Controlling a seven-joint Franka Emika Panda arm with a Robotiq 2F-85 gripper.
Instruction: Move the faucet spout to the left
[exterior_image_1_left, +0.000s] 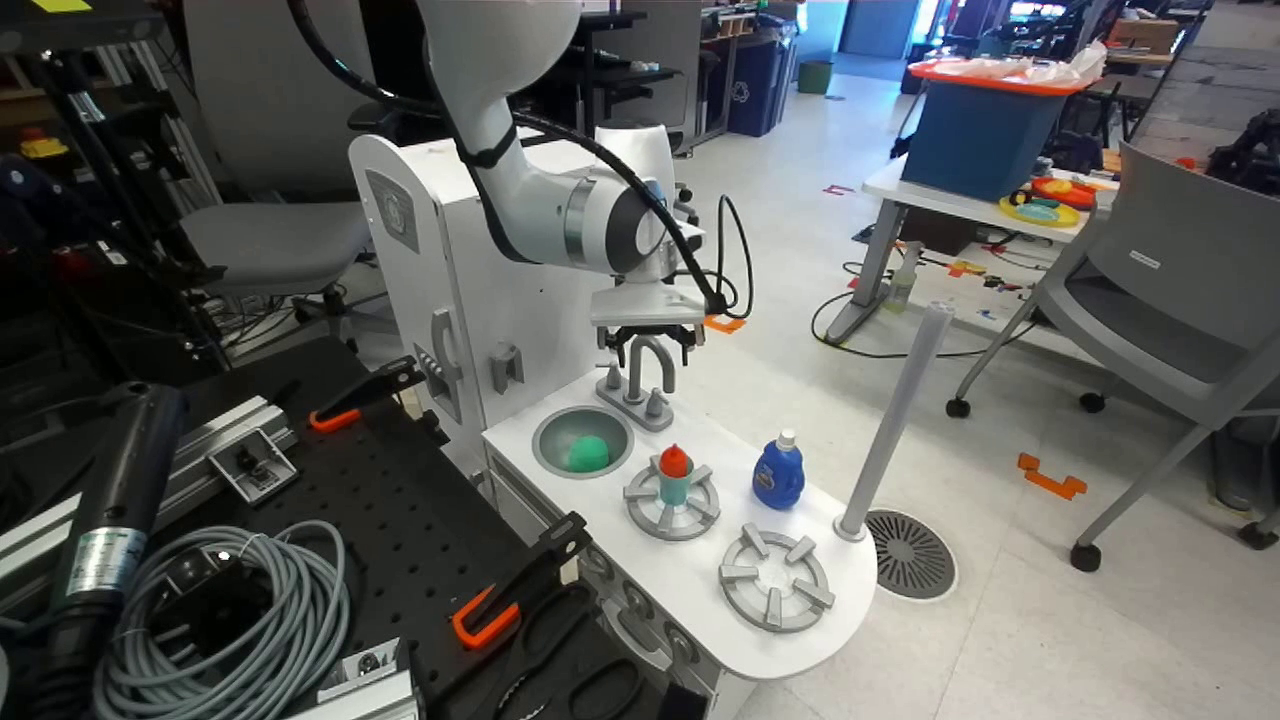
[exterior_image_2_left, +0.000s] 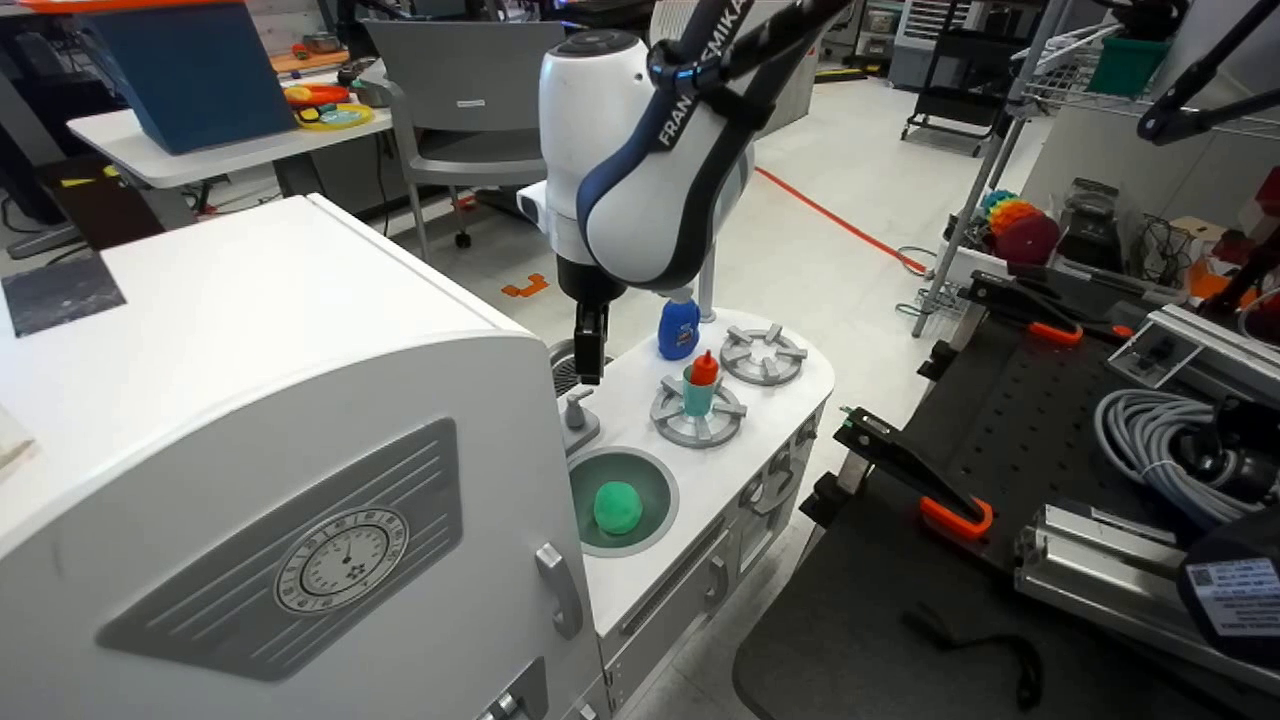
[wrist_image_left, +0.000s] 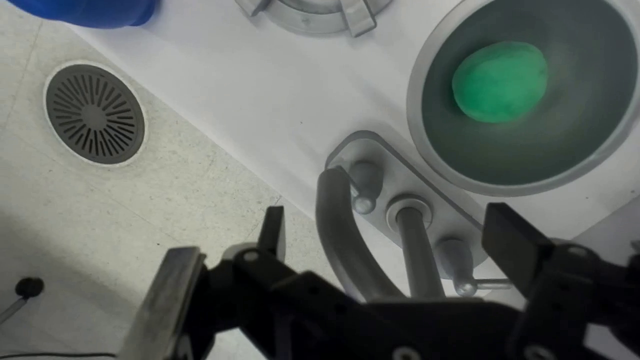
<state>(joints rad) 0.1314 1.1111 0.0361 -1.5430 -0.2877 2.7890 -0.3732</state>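
Beside the sink (exterior_image_1_left: 575, 425): arched grey faucet spout (wrist_image_left: 340, 240), tip down, long axis along base plate (wrist_image_left: 442, 222) away from white cabinet (exterior_image_1_left: 535, 320), tool (wrist_image_left: 387, 222) spread around it.

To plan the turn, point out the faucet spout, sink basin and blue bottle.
Faucet spout (wrist_image_left: 343, 242), wrist view: curved tube.
Sink basin (wrist_image_left: 414, 105), wrist view: left rim.
Blue bottle (exterior_image_1_left: 778, 476), in an exterior view: body.

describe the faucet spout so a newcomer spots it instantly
On the white toy-kitchen counter, find the round sink holding a green roundish object. Beside that sink sits a grey faucet base. The faucet spout rises from its middle: a bent, arching grey tube, taller than the two short handles flanking it.
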